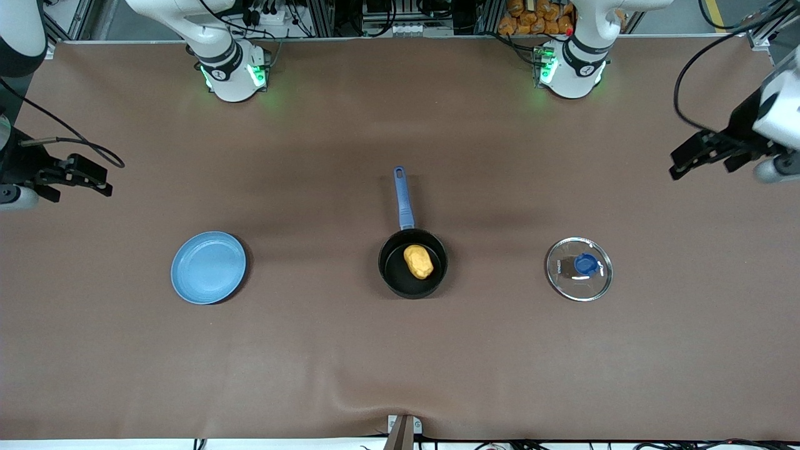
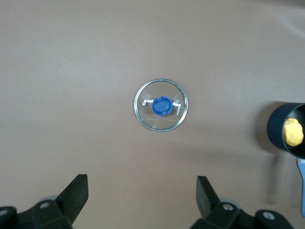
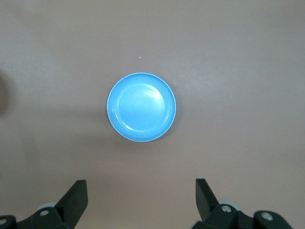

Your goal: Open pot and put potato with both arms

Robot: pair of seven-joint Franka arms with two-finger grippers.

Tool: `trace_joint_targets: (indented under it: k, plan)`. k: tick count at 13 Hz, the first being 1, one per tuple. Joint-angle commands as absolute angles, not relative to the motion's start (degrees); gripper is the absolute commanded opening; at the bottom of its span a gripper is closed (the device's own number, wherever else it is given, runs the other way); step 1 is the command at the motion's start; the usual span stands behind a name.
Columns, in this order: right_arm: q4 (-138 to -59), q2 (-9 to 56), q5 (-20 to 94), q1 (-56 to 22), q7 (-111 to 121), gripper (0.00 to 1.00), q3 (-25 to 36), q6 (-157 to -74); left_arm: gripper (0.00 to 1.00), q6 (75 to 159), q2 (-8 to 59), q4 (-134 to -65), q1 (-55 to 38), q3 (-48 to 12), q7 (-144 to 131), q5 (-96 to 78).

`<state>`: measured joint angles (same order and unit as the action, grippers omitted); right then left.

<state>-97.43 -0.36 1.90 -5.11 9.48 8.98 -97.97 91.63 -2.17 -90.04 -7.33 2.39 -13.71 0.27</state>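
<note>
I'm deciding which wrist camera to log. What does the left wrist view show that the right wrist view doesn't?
Only the left wrist view shows the glass lid lying on the table, knob up, and, at its edge, part of the pot with the potato inside and a bit of the blue handle.

Only the right wrist view shows the light-blue plate, with nothing on it.

Both share the brown table and their own open, empty end effector: the left end effector high over the lid, the right end effector high over the plate.
</note>
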Motion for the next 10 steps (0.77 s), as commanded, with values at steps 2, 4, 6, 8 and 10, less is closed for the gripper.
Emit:
trace_joint_targets:
  k: [2, 4, 6, 8, 10]
  plan:
    - [-100.20, -4.30, 2.37, -0.45, 9.67, 1.00, 4.14, -97.47, 1.00, 88.07, -0.61, -85.17, -6.24, 2.37, -12.57, -0.88]
    - [-100.20, -5.01, 2.20, -0.53, 9.67, 1.00, 4.04, -97.47, 1.00, 87.89, -0.70, -85.08, -6.41, 2.29, -12.83, -0.36]
    - [-100.20, -5.10, 2.20, -0.62, 9.67, 1.00, 4.04, -97.47, 1.00, 87.19, -0.09, -84.64, -5.20, 1.76, -12.74, -0.70]
    - [-100.20, -5.27, 2.11, -0.62, 9.67, 1.00, 4.04, -97.47, 1.00, 86.93, 2.10, -82.45, -0.63, -1.91, -12.66, -1.84]
    - [-100.20, -5.45, 2.02, -0.62, 9.67, 1.00, 4.04, -97.47, 1.00, 86.92, 2.02, -82.62, -0.62, -2.02, -12.48, -1.76]
